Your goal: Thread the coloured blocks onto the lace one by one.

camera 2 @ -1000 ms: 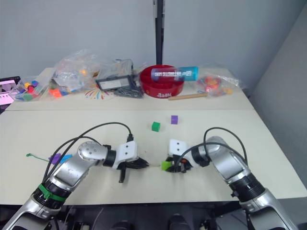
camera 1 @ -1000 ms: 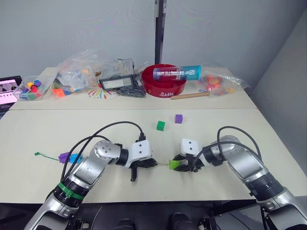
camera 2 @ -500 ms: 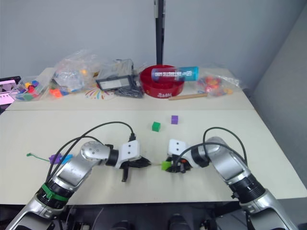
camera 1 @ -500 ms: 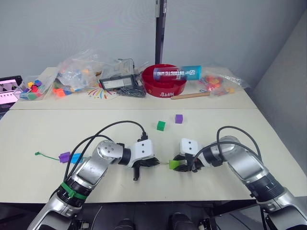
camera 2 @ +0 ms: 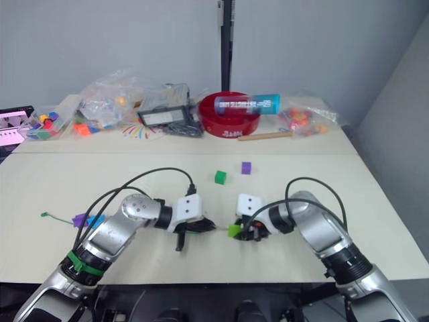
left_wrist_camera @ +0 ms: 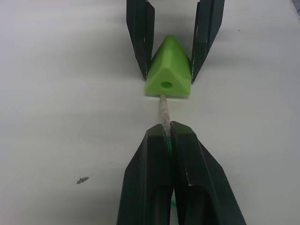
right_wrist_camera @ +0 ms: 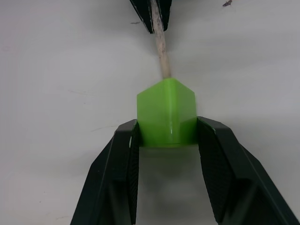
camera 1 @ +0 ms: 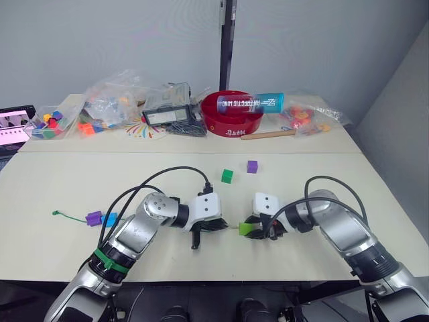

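Closer now, lace tip meets light green block.

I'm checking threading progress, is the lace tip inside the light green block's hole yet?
Not yet. The lace tip stops just below the hole in the light green block.
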